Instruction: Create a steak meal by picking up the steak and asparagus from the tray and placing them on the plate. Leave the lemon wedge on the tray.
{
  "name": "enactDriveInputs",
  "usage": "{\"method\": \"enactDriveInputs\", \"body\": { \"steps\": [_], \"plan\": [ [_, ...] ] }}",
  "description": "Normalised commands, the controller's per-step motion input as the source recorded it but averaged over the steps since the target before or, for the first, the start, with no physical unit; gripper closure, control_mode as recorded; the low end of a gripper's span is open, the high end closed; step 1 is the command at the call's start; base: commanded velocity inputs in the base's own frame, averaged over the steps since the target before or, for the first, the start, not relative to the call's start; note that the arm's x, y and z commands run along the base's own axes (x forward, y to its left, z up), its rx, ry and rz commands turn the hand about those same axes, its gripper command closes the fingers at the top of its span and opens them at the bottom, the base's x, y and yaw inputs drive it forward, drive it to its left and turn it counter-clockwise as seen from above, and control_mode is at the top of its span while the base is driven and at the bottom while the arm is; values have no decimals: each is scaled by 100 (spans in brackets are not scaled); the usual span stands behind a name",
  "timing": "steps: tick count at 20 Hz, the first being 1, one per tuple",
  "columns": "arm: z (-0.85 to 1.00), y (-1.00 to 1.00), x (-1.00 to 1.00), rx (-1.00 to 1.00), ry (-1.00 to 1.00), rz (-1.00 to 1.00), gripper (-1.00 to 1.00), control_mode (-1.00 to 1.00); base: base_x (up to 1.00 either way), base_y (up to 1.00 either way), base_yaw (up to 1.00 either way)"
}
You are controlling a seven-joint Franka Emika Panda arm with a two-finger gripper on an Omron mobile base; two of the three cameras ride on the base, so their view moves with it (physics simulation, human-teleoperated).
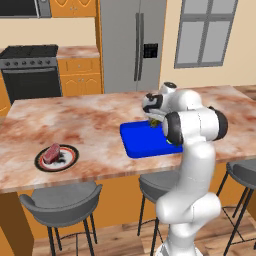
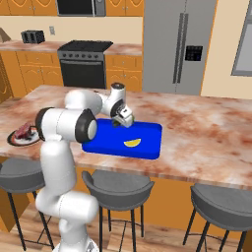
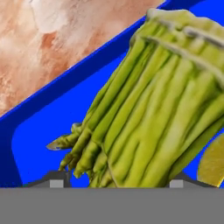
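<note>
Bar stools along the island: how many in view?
3, though more may be hidden. In the left base view, one stool sits under the plate end, a second is behind the arm, a third at right; the right base view shows the same three.

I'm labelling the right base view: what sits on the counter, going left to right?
Plate with the steak on it → claw over the tray's back left part → lemon on the tray.

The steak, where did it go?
The steak sits on the plate at the counter's left end in the left base view, far from the blue tray.
</note>
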Motion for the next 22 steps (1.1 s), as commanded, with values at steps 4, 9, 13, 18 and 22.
{"method": "enactDriveInputs", "body": {
  "steps": [4, 9, 13, 18, 22],
  "plan": [
    [77, 49, -61, -2, -10, 17, 100, -100, 0, 0, 0],
    [62, 63, -58, 0, -2, 17, 100, -100, 0, 0, 0],
    [34, 76, -40, 1, 0, 18, 100, -100, 0, 0, 0],
    [2, 88, -33, 3, 0, 23, 100, -100, 0, 0, 0],
    [0, 97, -26, 3, 0, 24, 100, -100, 0, 0, 0]
  ]
}}
